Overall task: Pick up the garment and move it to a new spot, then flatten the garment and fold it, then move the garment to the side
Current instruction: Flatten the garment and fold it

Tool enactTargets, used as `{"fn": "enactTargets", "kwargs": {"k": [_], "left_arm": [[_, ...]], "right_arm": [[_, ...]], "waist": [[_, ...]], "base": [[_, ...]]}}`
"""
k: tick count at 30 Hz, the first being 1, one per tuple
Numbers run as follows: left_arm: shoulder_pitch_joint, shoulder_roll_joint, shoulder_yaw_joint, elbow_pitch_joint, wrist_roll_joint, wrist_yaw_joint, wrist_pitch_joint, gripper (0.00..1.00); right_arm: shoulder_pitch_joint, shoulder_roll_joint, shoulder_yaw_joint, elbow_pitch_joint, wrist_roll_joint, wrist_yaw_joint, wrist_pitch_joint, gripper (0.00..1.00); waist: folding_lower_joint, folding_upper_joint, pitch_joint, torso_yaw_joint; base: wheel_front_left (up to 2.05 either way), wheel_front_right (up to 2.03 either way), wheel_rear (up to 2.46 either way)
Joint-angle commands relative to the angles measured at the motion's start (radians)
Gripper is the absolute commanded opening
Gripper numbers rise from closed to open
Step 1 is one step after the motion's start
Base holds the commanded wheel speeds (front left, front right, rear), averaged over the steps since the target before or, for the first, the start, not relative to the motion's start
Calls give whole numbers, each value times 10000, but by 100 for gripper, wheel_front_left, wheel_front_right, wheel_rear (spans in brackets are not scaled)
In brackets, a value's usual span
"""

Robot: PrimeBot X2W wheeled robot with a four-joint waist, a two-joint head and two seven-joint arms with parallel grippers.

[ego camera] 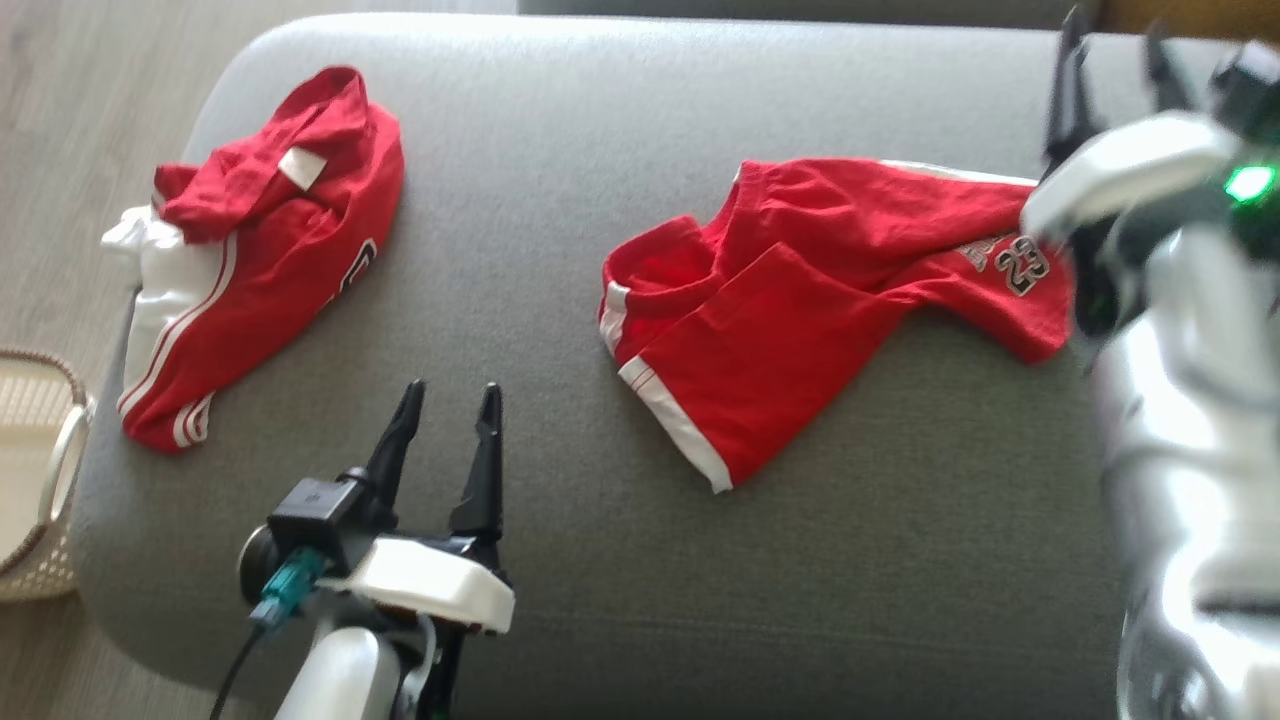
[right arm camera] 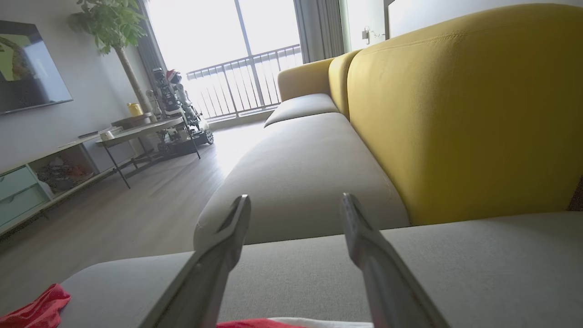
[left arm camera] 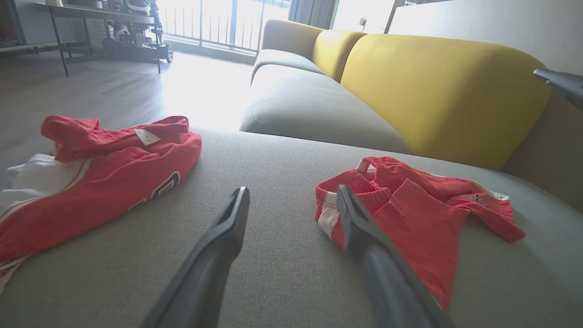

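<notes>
Currently shorts [ego camera: 800, 300] lie rumpled, unheld, right of cushion [ego camera: 560, 200] centre. Left claw [ego camera: 452, 390] wide, near cushion front; right claw [ego camera: 1115, 25] wide, over cushion far-right corner. Relocation judged done; flattening, folding, side move remain.

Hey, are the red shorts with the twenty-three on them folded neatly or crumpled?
Crumpled: the red shorts lie bunched and creased on the grey cushion, legs askew.

The right arm [ego camera: 1180, 400] is smeared with blur and covers the end of the red shorts [ego camera: 800, 300] nearest the right edge of the grey cushion [ego camera: 560, 200] (just past the "23"). Off the cushion's left edge, a woven basket [ego camera: 45, 560] is cut by the frame. The tag [ego camera: 302, 167] on the jersey [ego camera: 260, 250], at the cushion's left end, is too small to read.
</notes>
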Motion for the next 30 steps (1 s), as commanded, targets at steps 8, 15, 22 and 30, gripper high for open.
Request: {"fn": "enactTargets", "kwargs": {"k": [8, 15, 22, 30], "left_arm": [[363, 22, 824, -491, 94, 112, -122, 100], [730, 22, 974, -516, 54, 142, -122, 100], [892, 22, 949, -446, 85, 120, -122, 100], [774, 22, 821, -463, 137, 47, -122, 100]], "right_arm": [[3764, 181, 2740, -4148, 1581, -2, -92, 100], [6272, 182, 2890, -5960, 1300, -2, -92, 100], [6909, 182, 3035, -6433, 1322, -2, -93, 100], [6669, 183, 4747, -6445, 1227, -2, 68, 100]], "waist": [[0, -1, -655, -484], [0, -1, -975, -622], [0, -1, -1127, -621], [0, -1, -912, -259]], "base": [[0, 0, 0], [0, 0, 0], [0, 0, 0], [0, 0, 0]]}}
